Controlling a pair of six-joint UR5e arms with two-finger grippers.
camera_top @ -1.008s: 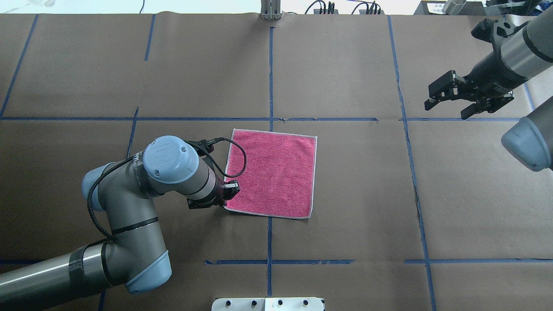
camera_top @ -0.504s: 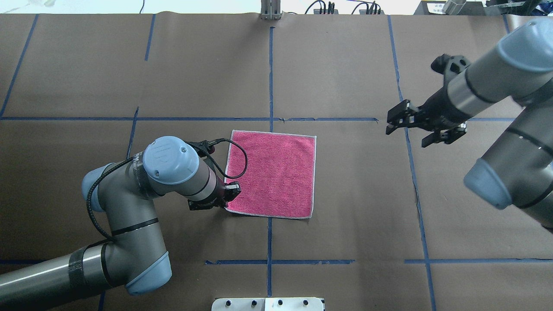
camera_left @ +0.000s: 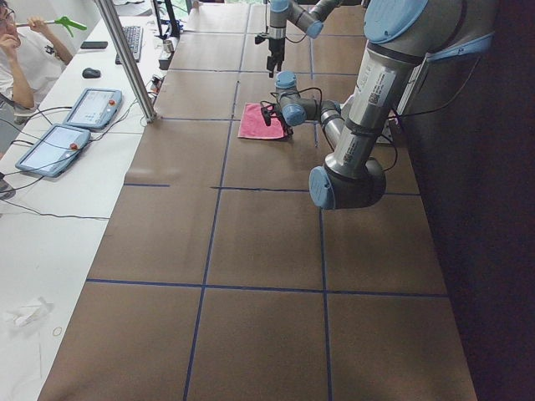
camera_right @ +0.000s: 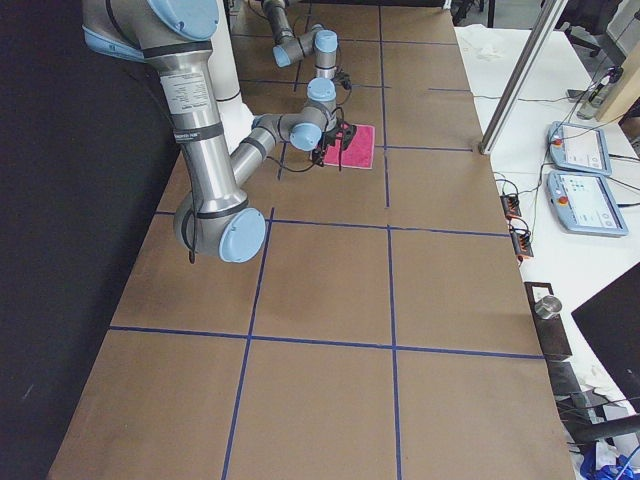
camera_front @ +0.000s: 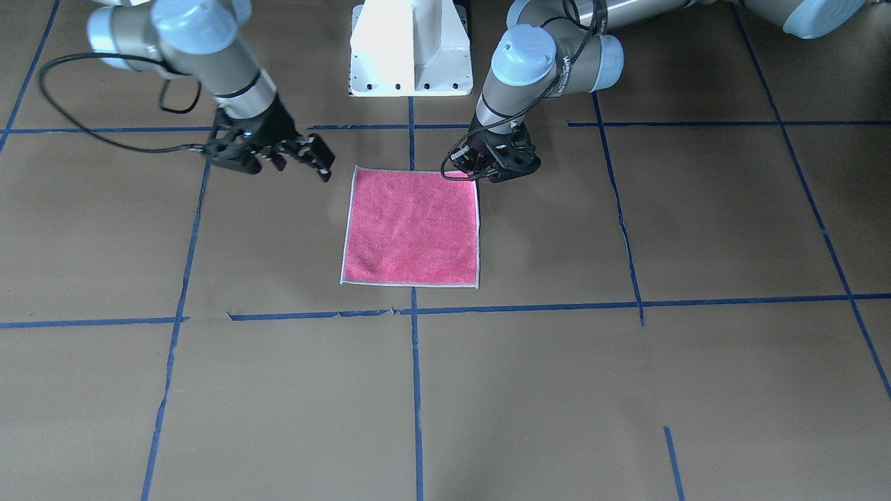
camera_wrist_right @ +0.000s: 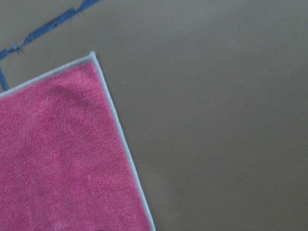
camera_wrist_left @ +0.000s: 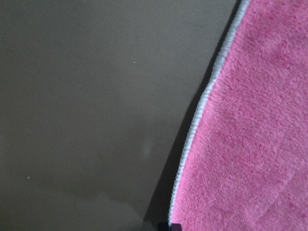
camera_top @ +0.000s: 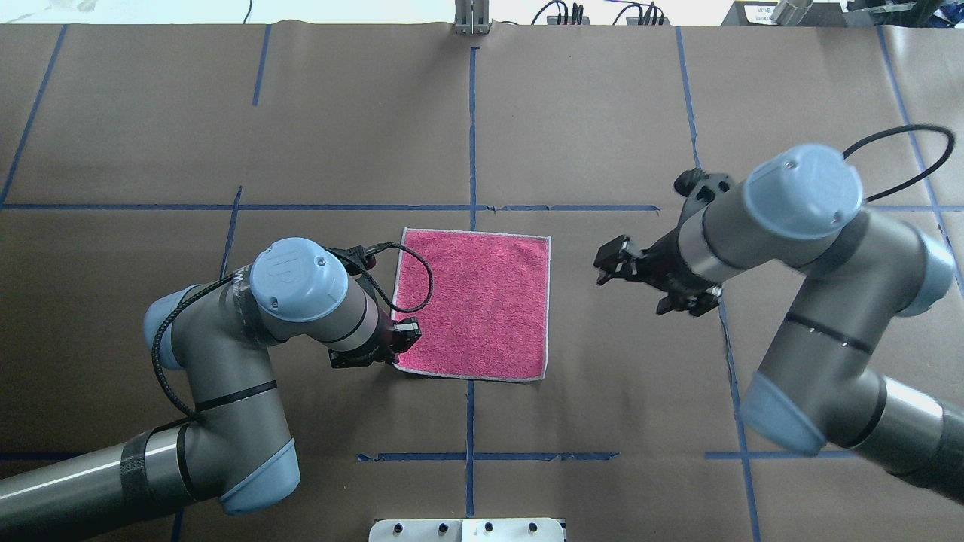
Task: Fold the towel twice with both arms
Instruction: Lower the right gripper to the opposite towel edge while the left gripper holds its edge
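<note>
**Limp cloth: one corner pinched, other jaws spread**

Over the brown desk [camera_top: 602,391], from opposite sides: left arm [camera_top: 226,354] and right arm [camera_top: 813,248].

Between the two sets of jaws, lying flat and unfolded with pink face up: towel [camera_top: 474,301]. Judging by the terry pile, likely soft, light and limp. Bound to sag from any single hold, and unlikely to slip or break. Best taken at corners along the pale hem [camera_wrist_left: 195,127], one corner per arm, so as to carry an edge over evenly.

Left jaws: down on the towel's corner nearest the robot on that side. Seemingly pressed together on the hem, going by the one dark tip at mid-bottom of the wrist view and the shadow under the edge there.

Right jaws: spread wide and holding nothing. Hovering beside the towel's opposite edge, near but apart from it, with only a towel corner and bare desk below in the wrist view.
</note>
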